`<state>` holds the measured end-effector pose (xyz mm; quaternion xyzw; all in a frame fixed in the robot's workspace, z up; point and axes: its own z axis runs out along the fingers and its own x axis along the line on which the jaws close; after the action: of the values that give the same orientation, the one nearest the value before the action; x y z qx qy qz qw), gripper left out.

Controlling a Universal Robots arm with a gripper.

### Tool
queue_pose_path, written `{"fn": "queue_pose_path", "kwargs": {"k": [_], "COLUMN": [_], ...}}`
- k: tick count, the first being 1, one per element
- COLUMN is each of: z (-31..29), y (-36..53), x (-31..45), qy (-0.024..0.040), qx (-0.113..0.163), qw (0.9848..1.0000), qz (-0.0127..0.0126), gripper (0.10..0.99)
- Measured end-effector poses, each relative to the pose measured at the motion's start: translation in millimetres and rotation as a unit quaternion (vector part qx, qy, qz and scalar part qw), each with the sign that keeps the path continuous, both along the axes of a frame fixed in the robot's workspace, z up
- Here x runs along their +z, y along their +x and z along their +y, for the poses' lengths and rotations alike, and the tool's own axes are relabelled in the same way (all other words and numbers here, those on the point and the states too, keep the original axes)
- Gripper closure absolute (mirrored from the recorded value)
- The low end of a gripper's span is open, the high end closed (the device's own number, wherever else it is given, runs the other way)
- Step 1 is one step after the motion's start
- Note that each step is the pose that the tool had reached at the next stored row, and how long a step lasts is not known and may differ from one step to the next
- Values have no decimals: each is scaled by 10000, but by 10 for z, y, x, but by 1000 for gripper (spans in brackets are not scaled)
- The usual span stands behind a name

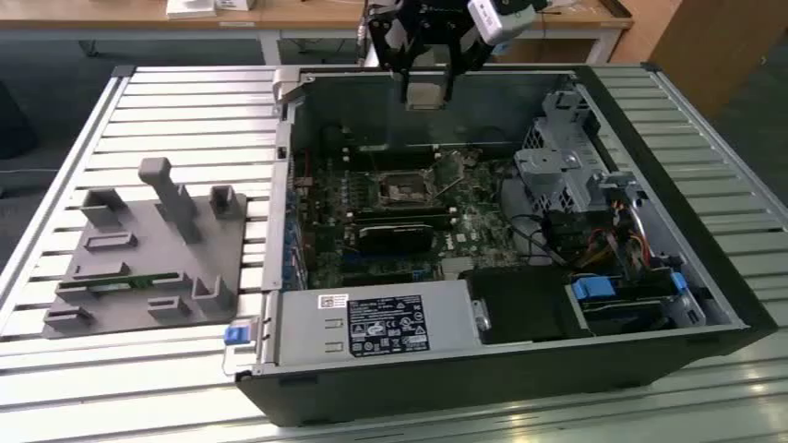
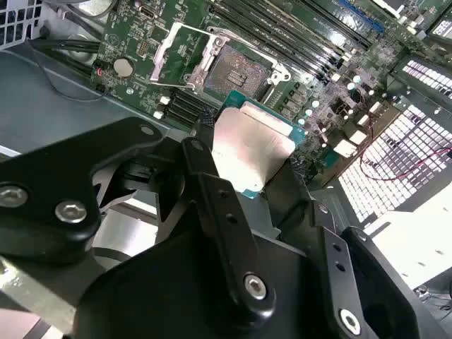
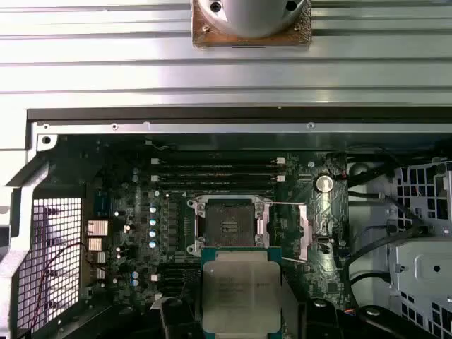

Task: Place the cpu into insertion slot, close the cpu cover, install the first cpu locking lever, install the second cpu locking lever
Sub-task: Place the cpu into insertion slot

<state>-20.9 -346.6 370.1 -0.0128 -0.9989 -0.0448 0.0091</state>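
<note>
Step one: clenching the cpu (image 1: 425, 96) in the gripper (image 1: 426, 85), high at twelve o'clock from the empty insertion slot (image 1: 400, 189) in the exterior view. Likely calls for squaring up over it.

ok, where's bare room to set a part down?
Bare table slats beyond the grey fixture, and beside the computer case at the exterior view's right. Crowded inside the case: motherboard, cables, drive cage, with the gripper holding the cpu overhead.
</note>
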Motion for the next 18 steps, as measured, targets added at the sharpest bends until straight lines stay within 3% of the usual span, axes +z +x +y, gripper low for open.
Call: {"fn": "queue_pose_path", "kwargs": {"k": [12,18], "z": [-15,-15], "y": [0,-1], "x": [-1,-6], "qy": [-3,-5], "qx": [-4,-346], "qw": [10000,9994], "qz": [0,1], "gripper": [549,549]}}
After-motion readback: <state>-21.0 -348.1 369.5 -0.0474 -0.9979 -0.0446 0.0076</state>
